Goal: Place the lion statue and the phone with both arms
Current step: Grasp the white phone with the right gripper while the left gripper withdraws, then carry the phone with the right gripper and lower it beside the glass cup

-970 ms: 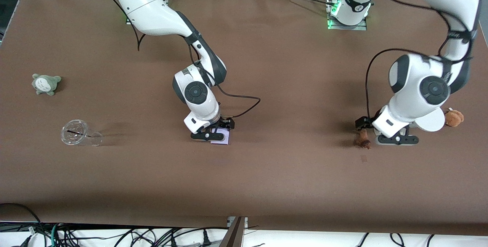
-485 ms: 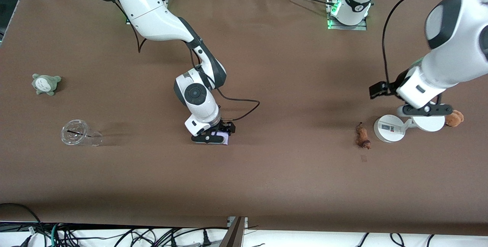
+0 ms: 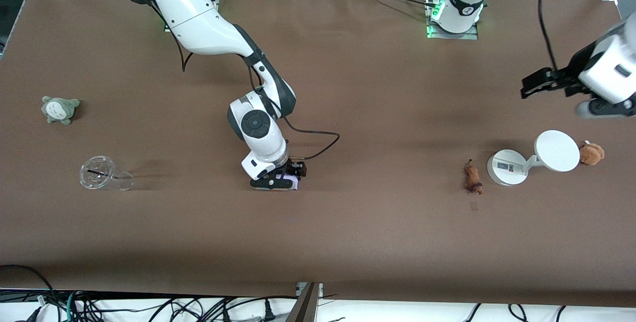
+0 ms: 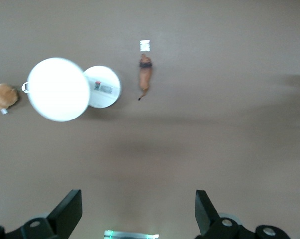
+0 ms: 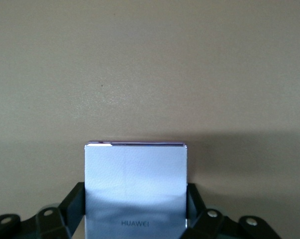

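**A:** where's everything rn?

**B:** right gripper (image 3: 274,183) mid-worktop, pinching the phone (image 5: 135,191) (Huawei). Left gripper (image 4: 135,211) spread wide, up near its end's edge; lion statue (image 3: 472,178) lies loose beside the white stand (image 3: 508,167).

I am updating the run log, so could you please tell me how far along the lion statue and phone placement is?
Done: the lion statue lies on the table beside the white stand, with the open left gripper up over the table, holding nothing. In hand: the right gripper is low at the table, its fingers on either side of the phone. Left: releasing the phone.
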